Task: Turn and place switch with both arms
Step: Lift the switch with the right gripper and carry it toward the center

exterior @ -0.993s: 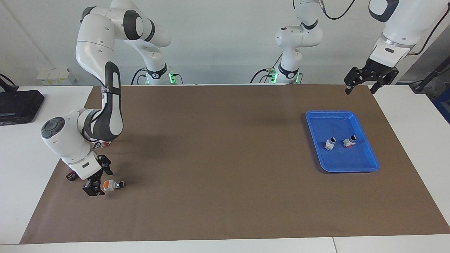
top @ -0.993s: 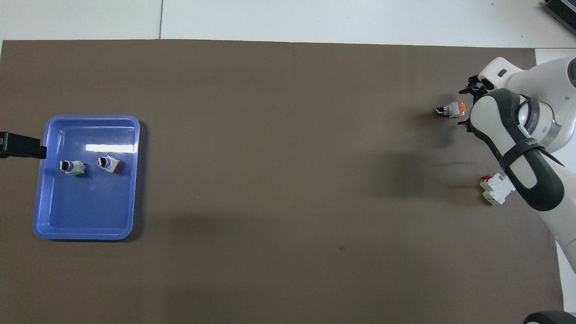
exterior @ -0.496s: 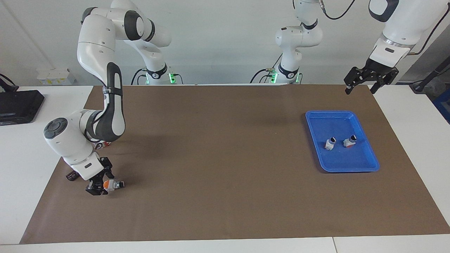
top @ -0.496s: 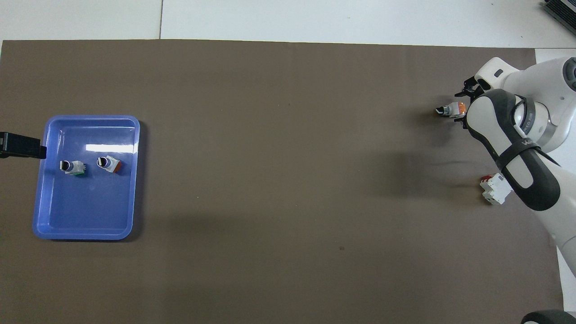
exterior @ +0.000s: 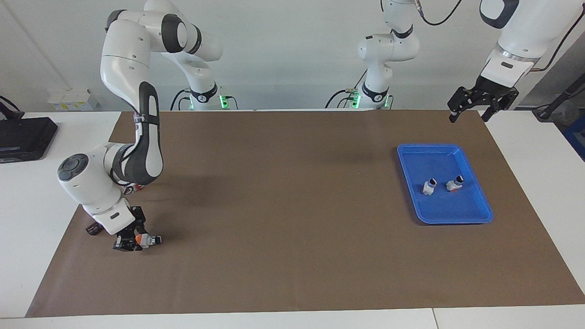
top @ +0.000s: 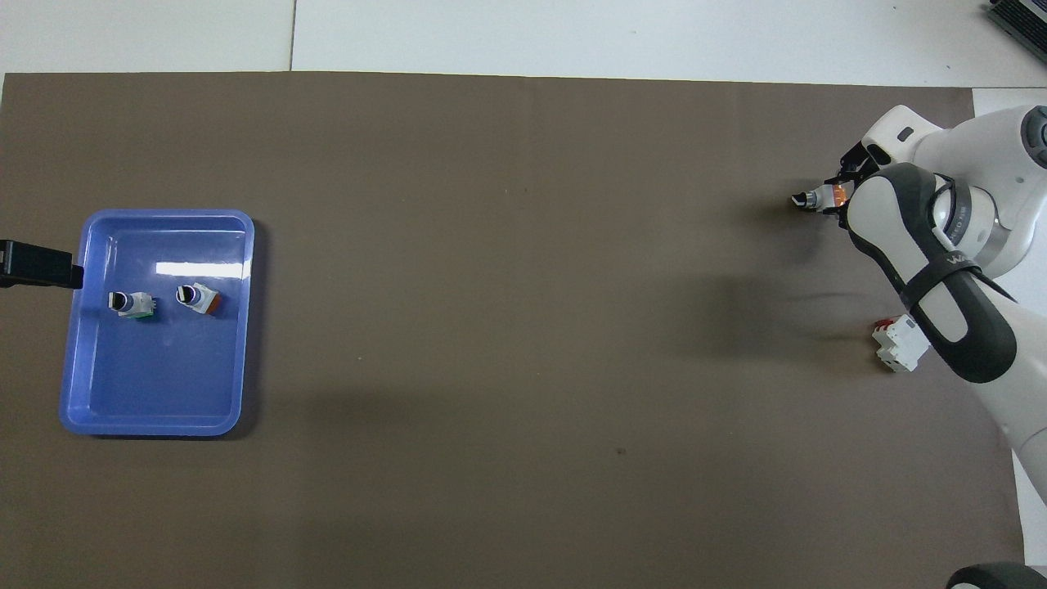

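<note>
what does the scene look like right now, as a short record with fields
switch: lying on its side on the brown mat at the right arm's end, orange end in the claw
right claw: down at the mat, shut on the switch
left claw: open, raised beside the tray's end, waiting
blue tray: at the left arm's end, holds two small switches
white block: red part, nearer the robots than the switch

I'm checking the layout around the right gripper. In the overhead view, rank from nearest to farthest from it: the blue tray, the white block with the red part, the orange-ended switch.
1. Switch: in the right gripper, on the mat.
2. White block: same end of the table, nearer the robots.
3. Blue tray: at the left arm's end.
</note>
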Controlling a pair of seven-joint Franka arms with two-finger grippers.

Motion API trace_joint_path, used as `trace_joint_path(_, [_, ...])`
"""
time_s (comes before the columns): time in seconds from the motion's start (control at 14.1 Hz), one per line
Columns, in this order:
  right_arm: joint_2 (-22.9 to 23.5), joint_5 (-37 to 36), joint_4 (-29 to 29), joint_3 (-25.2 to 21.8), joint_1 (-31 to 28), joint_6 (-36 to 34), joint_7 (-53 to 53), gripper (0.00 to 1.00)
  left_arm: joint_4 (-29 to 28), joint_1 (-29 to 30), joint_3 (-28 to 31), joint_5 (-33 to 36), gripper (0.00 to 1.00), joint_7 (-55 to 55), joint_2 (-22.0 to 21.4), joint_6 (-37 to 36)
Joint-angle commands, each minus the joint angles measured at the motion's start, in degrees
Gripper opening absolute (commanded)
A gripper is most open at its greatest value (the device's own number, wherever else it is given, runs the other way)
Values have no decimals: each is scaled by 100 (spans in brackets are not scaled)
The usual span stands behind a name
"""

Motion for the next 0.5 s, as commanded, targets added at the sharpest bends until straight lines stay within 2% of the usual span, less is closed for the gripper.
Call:
trace_joint_path(0.0, [3, 137, -39, 28, -27, 59, 40, 0, -98, 38, -15, 13, 100, 23, -115, 21])
trace_joint_path(0.21, [-146, 85, 14, 19, 105, -300, 147, 0, -98, 38, -15, 13, 100, 32, -115, 13])
trace_joint_path(0.43, [-917, 58, -21, 28, 280, -1361, 656, 0, -98, 47, -15, 13, 100, 32, -115, 13])
